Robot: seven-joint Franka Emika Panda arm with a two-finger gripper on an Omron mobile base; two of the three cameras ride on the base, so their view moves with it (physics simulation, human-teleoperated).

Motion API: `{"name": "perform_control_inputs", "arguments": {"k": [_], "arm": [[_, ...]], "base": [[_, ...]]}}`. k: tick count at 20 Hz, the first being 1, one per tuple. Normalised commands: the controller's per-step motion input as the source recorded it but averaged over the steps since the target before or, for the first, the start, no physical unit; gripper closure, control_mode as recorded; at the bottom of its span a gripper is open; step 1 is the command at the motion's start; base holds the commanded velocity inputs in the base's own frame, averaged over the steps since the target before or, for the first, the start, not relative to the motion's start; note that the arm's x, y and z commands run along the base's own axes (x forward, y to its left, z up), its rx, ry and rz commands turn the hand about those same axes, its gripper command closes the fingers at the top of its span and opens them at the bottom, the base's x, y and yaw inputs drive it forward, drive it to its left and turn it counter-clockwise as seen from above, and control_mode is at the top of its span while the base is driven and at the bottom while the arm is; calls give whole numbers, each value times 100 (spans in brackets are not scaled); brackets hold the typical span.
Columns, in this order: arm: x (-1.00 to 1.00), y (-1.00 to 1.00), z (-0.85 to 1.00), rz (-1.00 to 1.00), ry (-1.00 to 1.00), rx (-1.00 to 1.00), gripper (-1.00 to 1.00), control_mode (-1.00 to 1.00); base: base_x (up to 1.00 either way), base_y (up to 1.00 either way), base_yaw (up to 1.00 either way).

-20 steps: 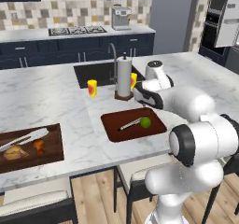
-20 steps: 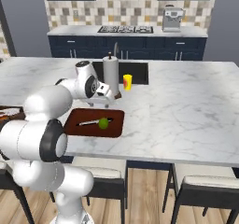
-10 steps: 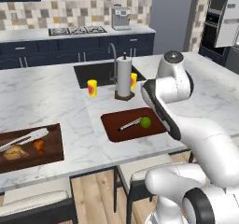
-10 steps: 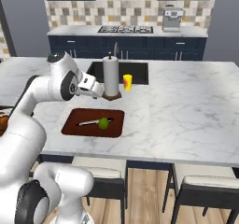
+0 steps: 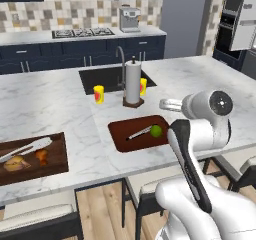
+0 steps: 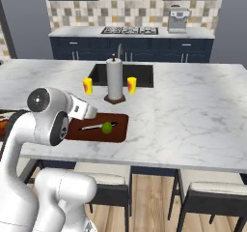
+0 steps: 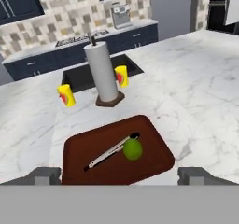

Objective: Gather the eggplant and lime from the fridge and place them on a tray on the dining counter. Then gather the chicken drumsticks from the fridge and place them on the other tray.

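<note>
Dark reddish-brown rectangular tray (image 7: 154,139), rounded corners, lay flat on the white marbled table (image 5: 60,104), near its front edge.

Contents of that tray: one small round green lime (image 7: 132,149), resting toward the right half; one slim grey-handled utensil (image 7: 109,154), long axis running diagonally from lower left to upper right in the hand view, its upper end just beside the lime. Whether the two touched could not be told.

No eggplant could be made out on this tray; by judgement, the first part of the task was at most half filled here.

Second dark wooden tray (image 5: 55,159), far to the left along the same front edge, well apart from the first. It carried a brownish lump and an orange lump plus a pale long item; too small to name.

Behind the first tray: white paper-towel roll on a brown base (image 7: 103,73), upright, flanked by two yellow cups with red marks (image 7: 66,95), one on each side, in front of the dark sink (image 5: 107,79).

Tool (image 7: 119,175): two grey tips stood wide apart at the bottom of the hand view, nothing between them, raised above the tray's near edge.

Governing relation: the lime lay straight ahead of and below the tool, nearly centred between the tips. By judgement, the lime was already placed, so the coming move called for leaving the table toward the fridge.
</note>
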Motion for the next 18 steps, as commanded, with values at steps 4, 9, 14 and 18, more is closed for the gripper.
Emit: {"name": "perform_control_inputs", "arguments": {"k": [4,9,14,18], "arm": [[-43,0,64,-1,14,4,-100,-100],[-21,0,48,-6,35,-11,-100,-100],[-28,0,14,14,41,-21,-100,-100],[-39,0,-3,18,2,-2,-100,-100]], "base": [[0,0,0],[0,0,0],[0,0,0],[0,0,0]]}}
